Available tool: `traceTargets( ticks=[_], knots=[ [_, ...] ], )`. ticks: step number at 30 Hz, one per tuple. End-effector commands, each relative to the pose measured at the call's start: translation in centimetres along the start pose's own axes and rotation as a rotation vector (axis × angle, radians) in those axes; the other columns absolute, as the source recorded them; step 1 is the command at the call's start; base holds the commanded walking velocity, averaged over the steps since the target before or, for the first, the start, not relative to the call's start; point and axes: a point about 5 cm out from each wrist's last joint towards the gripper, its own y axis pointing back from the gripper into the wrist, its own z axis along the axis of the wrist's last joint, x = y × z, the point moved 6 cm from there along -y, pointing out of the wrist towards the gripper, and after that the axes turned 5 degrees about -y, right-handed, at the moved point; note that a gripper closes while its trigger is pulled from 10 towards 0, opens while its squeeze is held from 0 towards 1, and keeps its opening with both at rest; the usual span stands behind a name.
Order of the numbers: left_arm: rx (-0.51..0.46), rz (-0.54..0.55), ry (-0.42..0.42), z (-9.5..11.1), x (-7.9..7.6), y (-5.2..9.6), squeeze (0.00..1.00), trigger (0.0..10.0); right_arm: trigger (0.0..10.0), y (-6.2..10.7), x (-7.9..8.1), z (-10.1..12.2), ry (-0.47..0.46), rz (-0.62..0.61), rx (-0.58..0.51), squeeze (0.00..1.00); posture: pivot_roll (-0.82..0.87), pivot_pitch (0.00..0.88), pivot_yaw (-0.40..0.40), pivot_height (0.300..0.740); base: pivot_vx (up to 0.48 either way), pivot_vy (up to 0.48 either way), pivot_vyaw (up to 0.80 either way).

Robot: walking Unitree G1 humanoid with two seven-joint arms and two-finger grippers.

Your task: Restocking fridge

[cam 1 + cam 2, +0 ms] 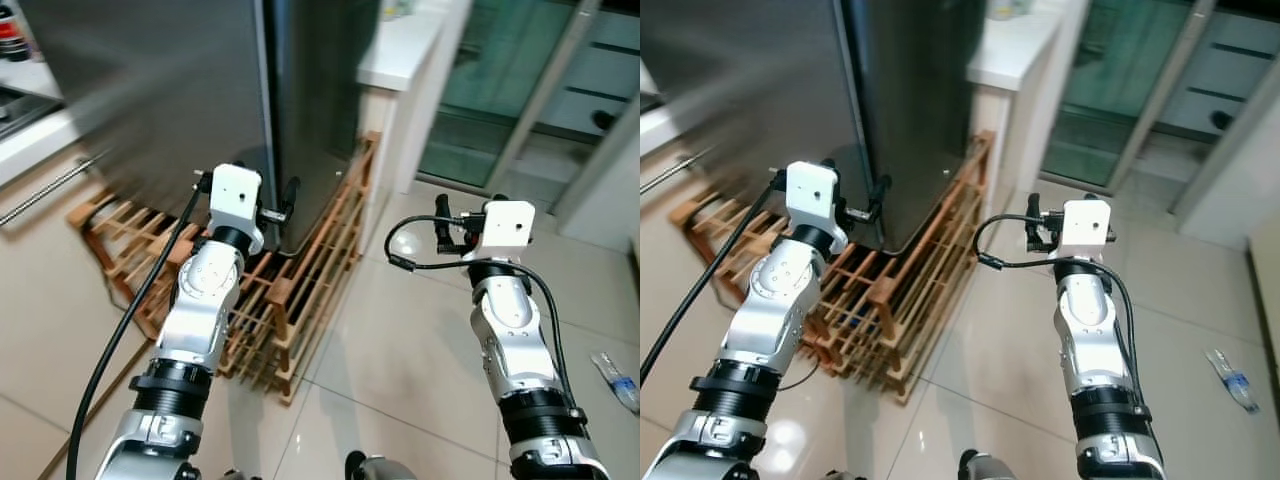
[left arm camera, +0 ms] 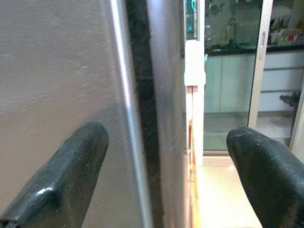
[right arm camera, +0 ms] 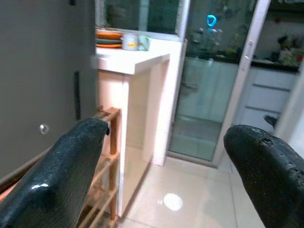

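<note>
The left claw (image 1: 287, 205), fingers apart, straddles the closed steel fridge door's (image 1: 160, 90) edge. Opening seems next: hook that edge and pull. The right claw (image 3: 156, 166) hangs spread, empty.

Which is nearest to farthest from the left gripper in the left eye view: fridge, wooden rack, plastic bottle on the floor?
1. Fridge: right in front of the left gripper.
2. Wooden rack: just below it, under the fridge.
3. Plastic bottle: on the floor, far right.

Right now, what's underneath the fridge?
The fridge stands on a slatted wooden rack, which sticks out past its base onto the tiled floor. What lies beneath the slats, under the fridge itself, is hidden.
</note>
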Motion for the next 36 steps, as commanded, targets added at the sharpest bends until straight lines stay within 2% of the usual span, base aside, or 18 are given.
traceTargets(
  ticks=[1, 7, 8, 11, 14, 18, 23, 29, 34, 36],
  knots=[
    [-0.007, 0.060, 0.015, 0.7, 1.2, -0.6, 0.00, 10.0, 10.0, 0.0, 0.3, 0.2, -0.006, 0.012, 0.000, 0.00, -0.05, 0.000, 0.002, 0.740, 0.000, 0.000, 0.00],
    [-0.012, 0.070, 0.038, 1.4, 1.3, -1.2, 0.00, 10.0, 10.0, 0.0, 0.5, 0.2, 0.003, 0.021, -0.002, 0.00, -0.04, 0.000, 0.002, 0.740, 0.000, 0.000, 0.00],
    [-0.040, 0.012, -0.004, 2.3, 0.6, -1.6, 0.00, 10.0, 10.0, -0.1, 0.5, 0.2, 0.005, 0.022, -0.002, 0.00, -0.04, 0.000, -0.004, 0.740, 0.000, 0.000, 0.00],
    [-0.048, -0.019, -0.004, 2.9, 0.6, -2.3, 0.00, 10.0, 10.0, -0.1, 0.5, 0.1, 0.006, 0.023, 0.001, 0.00, -0.03, 0.000, -0.008, 0.740, 0.000, 0.000, 0.00],
    [-0.044, -0.041, -0.039, 3.4, 0.6, -2.9, 0.00, 10.0, 10.0, -0.2, 0.9, 0.0, 0.012, 0.045, 0.006, 0.00, -0.03, 0.000, -0.008, 0.740, 0.000, 0.000, 0.00],
    [-0.013, -0.031, -0.031, 3.0, 0.6, -3.5, 0.00, 10.0, 10.0, -0.3, 0.9, 0.0, 0.012, 0.043, 0.008, 0.00, -0.03, 0.000, -0.009, 0.740, 0.000, 0.000, 0.00],
    [0.012, 0.013, 0.038, 2.9, 1.3, -4.2, 0.00, 10.0, 10.0, -0.3, 1.0, -0.1, 0.009, 0.042, 0.010, 0.00, -0.03, 0.000, -0.003, 0.740, 0.000, 0.000, 0.00],
    [-0.003, -0.009, 0.064, 3.5, 0.6, -4.5, 0.00, 10.0, 10.0, -0.2, 1.2, -0.4, 0.006, 0.047, 0.015, 0.00, -0.03, 0.000, 0.000, 0.740, 0.000, 0.000, 0.00],
    [0.000, -0.025, 0.025, 3.5, -0.1, -4.6, 0.00, 10.0, 10.0, -0.2, 1.2, -0.5, 0.008, 0.047, 0.020, 0.00, -0.03, 0.000, 0.001, 0.740, 0.000, 0.000, 0.00],
    [0.004, -0.035, 0.037, 3.3, -0.4, -4.5, 0.00, 10.0, 10.0, -0.2, 1.1, -0.5, 0.008, 0.047, 0.021, 0.00, -0.04, 0.000, 0.003, 0.740, 0.000, 0.000, 0.00]
  ],
)
